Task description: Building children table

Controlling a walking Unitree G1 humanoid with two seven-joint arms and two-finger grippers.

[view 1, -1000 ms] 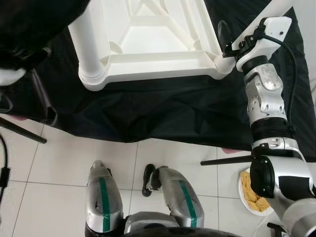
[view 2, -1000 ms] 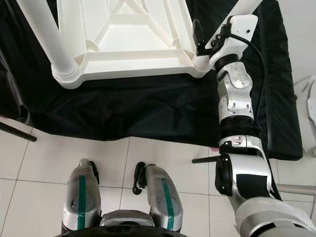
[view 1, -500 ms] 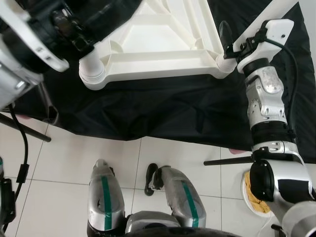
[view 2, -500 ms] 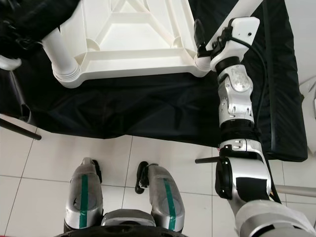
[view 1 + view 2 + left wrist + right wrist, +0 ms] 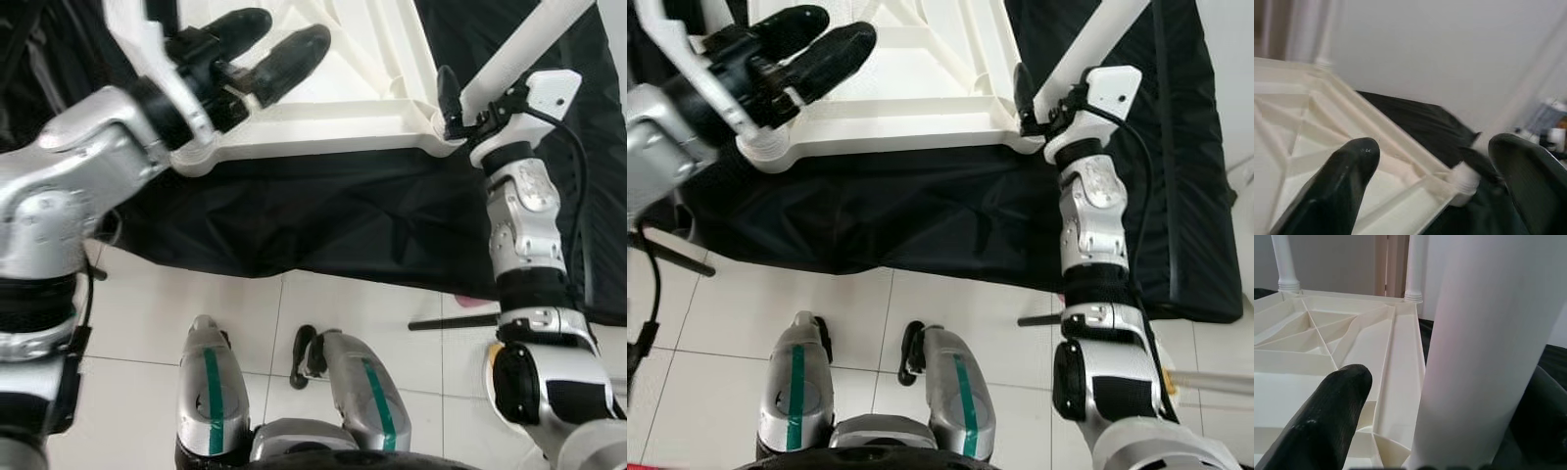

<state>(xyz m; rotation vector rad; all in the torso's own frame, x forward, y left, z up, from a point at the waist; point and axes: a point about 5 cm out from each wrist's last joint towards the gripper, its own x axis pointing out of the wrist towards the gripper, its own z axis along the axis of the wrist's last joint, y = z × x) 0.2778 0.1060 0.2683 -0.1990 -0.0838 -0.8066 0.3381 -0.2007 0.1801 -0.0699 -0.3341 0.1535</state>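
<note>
From the head: left claw up over the near left corner of the upside-down table, fingers wide apart, nothing held. Right claw at the near right corner, by the foot of a white leg slanting up and away. One black finger pressed close beside that corner. Under both claws, a black cloth over a raised work table, above the white tiled floor.

From the left wrist: left claw wide open, two dark fingertips well apart with only air between. Below them the white ribs of the table's underside. Past the tips, a blurred corner socket and more black cloth.

From the right wrist: here a better look at the grip. Right claw spread wide with the thick white leg standing between the two fingers. A small gap between that finger and the leg; other finger mostly hidden behind the leg, so cannot tell about a squeeze. Beyond the tips, the ribbed underside, plus two far legs upright in the far corners.
</note>
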